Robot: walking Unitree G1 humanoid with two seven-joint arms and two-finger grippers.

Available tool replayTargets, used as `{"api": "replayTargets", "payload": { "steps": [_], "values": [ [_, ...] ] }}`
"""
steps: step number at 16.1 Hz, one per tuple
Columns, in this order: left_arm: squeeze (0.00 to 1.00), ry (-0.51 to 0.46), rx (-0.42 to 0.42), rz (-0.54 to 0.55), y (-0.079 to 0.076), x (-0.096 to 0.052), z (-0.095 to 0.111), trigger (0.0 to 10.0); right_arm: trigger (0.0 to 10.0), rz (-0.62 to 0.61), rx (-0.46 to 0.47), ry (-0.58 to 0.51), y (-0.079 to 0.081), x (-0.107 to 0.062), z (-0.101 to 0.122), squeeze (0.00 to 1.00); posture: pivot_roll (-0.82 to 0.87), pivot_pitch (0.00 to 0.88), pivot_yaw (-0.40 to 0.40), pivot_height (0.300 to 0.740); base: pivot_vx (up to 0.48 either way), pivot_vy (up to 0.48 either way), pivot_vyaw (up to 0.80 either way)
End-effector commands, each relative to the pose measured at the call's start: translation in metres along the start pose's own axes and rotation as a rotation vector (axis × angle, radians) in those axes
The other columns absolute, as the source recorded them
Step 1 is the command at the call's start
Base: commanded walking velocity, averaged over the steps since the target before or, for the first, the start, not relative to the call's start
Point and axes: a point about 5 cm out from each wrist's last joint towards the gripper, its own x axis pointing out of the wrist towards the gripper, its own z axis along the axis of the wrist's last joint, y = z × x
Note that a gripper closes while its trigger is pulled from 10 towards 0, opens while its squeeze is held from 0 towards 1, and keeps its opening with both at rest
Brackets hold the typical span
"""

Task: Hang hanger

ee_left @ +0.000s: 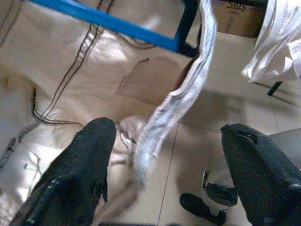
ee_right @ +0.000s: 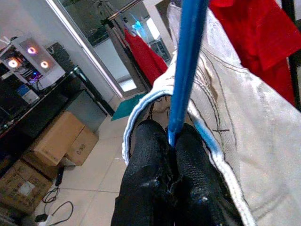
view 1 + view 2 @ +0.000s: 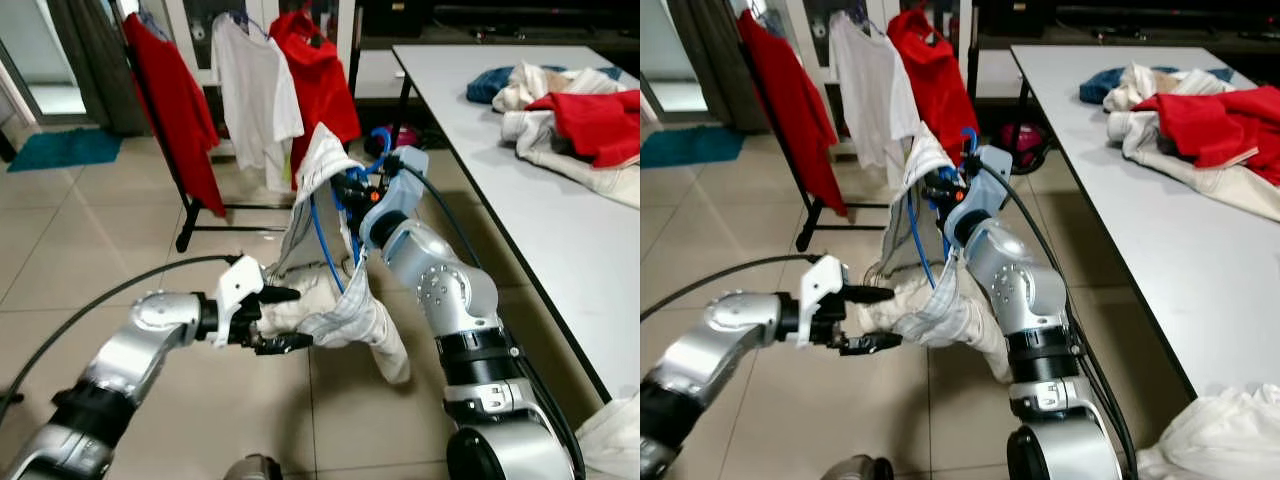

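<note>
The blue hanger (image 3: 318, 232), already threaded into a cream garment (image 3: 325, 300), is held up between the robot and the clothes rack (image 3: 190, 215), not yet hung; the rack must still be reached, it is judged. The right hand (image 2: 175, 141) is clamped on the hanger, forearm raised forward. The left hand (image 3: 278, 320) is spread wide at the garment's lower folds, arm extended low.

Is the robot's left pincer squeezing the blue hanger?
No, the left pincer is open beside the cream garment; the right pincer grips the blue hanger.
</note>
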Motion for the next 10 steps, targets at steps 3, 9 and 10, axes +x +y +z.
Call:
{"api": "replayTargets", "payload": {
  "steps": [3,9,10],
  "values": [
    [0.00,0.000,0.066,-0.036,0.009,0.010,0.005,0.0,10.0,0.092,-0.008,-0.085,0.023,0.000,0.024,0.00,-0.09,0.026,0.006,0.740,0.000,0.000,0.00],
    [0.00,-0.032,0.093,-0.079,0.013,0.014,0.008,0.0,10.0,0.081,-0.005,-0.083,0.020,-0.002,0.024,0.00,-0.10,0.014,0.012,0.740,0.000,0.000,0.00],
    [0.00,-0.033,0.093,-0.083,0.013,0.014,0.007,0.0,10.0,0.080,-0.005,-0.081,0.020,-0.002,0.024,0.00,-0.10,0.010,0.010,0.740,0.000,0.000,0.00]
  ]
}}
